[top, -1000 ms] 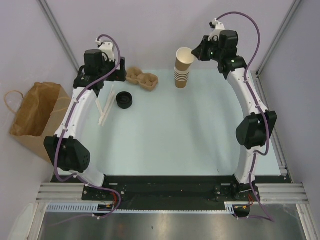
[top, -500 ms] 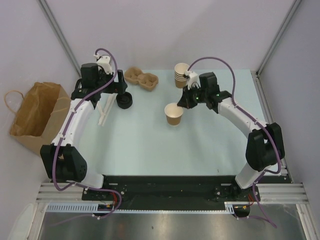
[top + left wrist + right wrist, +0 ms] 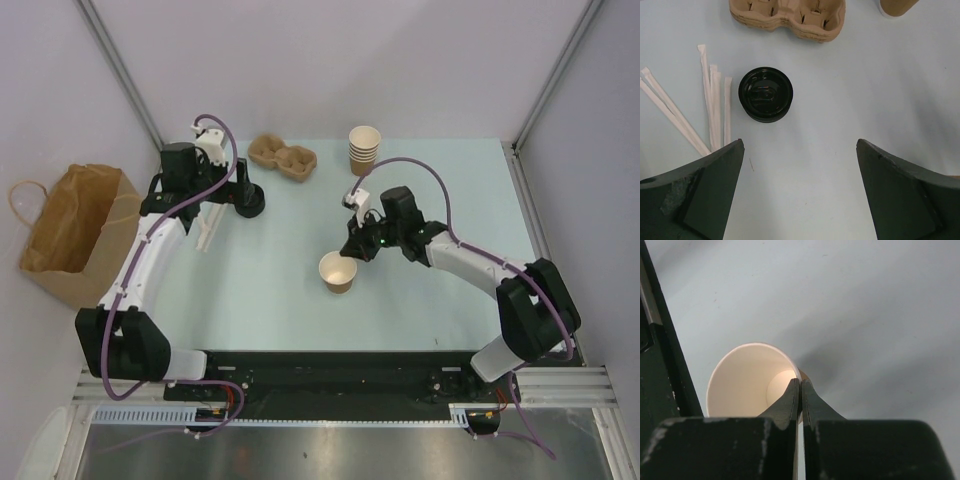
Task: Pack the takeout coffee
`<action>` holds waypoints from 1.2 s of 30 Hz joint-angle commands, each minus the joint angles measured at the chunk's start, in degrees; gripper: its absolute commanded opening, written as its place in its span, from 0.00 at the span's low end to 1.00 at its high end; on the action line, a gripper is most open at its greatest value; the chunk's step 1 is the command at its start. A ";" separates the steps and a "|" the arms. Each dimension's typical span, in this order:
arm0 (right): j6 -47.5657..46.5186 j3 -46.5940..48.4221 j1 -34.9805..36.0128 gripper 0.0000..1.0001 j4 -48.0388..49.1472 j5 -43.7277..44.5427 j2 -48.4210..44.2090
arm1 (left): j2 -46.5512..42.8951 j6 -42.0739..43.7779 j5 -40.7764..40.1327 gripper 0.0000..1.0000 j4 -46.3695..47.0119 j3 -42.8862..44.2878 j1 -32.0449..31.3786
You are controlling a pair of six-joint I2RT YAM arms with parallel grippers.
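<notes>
Where the paper cup is: toward the near middle of the pale table, mouth up and lidless, white inside. Whether its base touches the surface cannot be told.
Right gripper: clenched on the cup's rim. In the wrist view one finger is inside the wall and the other outside, with only the paper between them.
Black lid: loose on the table's far left, round, well apart from the cup.
Left gripper: fingers spread wide and grasping nothing. It hangs above the table just short of the lid, and from overhead it partly covers it.
Wrapped straws: several white ones lying fanned out just left of the lid.
Cup carrier: moulded pulp tray at the far edge, beyond the lid.
Stack of cups: tan, lidless and upright at the far edge, right of the carrier.
Paper bag: brown with handles, standing open off the table's left side.
</notes>
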 commanded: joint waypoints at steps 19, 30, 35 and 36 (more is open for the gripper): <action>-6.06 -8.16 4.09 0.44 10.92 2.46 -7.95 | -0.08 5.12 5.23 0.99 -2.60 0.68 -0.07; -3.33 0.79 2.86 1.00 10.92 16.95 -15.86 | 12.39 14.78 8.57 0.90 -11.11 10.77 -0.25; -2.01 6.95 -1.44 1.00 6.53 15.22 -14.99 | 23.10 18.92 6.46 0.70 -18.93 22.43 -0.60; -1.57 7.83 -3.19 1.00 4.26 14.34 -14.20 | 26.95 19.01 6.37 0.67 -20.34 24.56 -0.69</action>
